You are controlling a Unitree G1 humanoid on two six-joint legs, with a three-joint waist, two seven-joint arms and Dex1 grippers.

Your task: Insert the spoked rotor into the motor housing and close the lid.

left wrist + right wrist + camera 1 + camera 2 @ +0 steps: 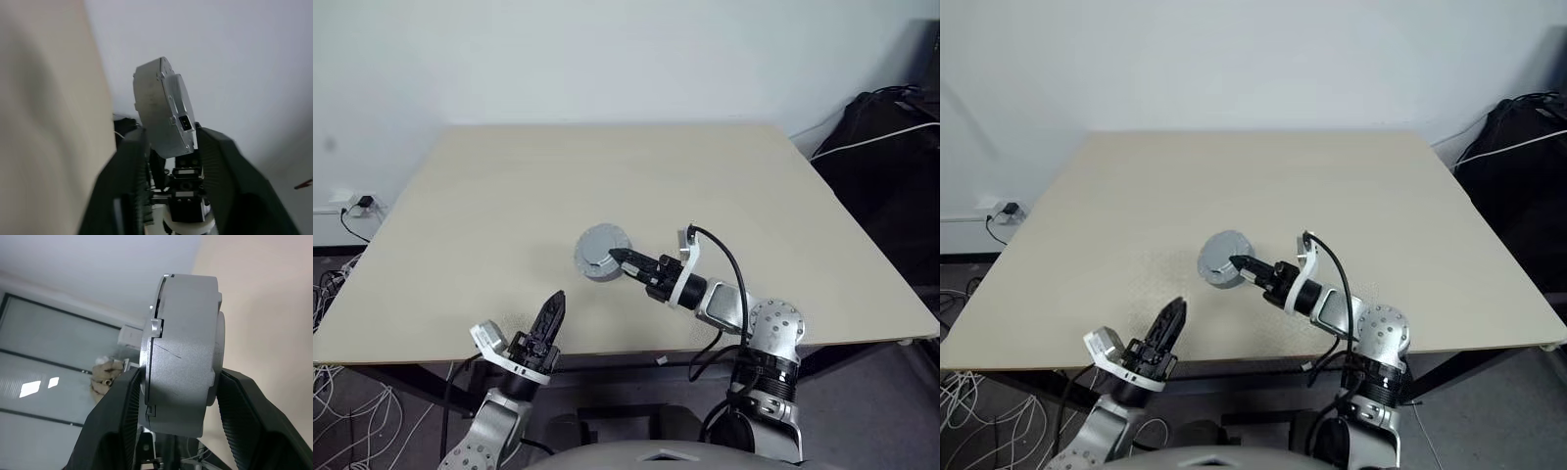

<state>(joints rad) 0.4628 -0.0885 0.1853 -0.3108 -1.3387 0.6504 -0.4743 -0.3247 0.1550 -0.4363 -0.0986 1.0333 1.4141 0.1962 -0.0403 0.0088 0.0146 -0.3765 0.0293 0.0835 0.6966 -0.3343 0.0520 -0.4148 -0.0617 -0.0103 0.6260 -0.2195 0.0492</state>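
Right claw [619,258] is clamped across the thickness of a closed grey motor assembly [601,252], one finger on each flat face, holding it lifted off the desk [460,225] above the near centre. In the right wrist view the assembly [182,352] stands on edge between the two black fingers [115,421]; a thin seam runs round it near one face, where the lid appears to meet the motor housing. No windings or spokes are visible, so the spoked rotor is presumably inside; this cannot be confirmed.

Left claw [552,311] is released and empty, over the near desk edge, well apart from the assembly. Its wrist view looks between its own parted fingers [128,186] at the assembly [161,110] in the other claw.

Status, as judged: insertion and lid closing look done, or very nearly. Next the left claw is to move in and close on the unit, then the right claw is to let go.
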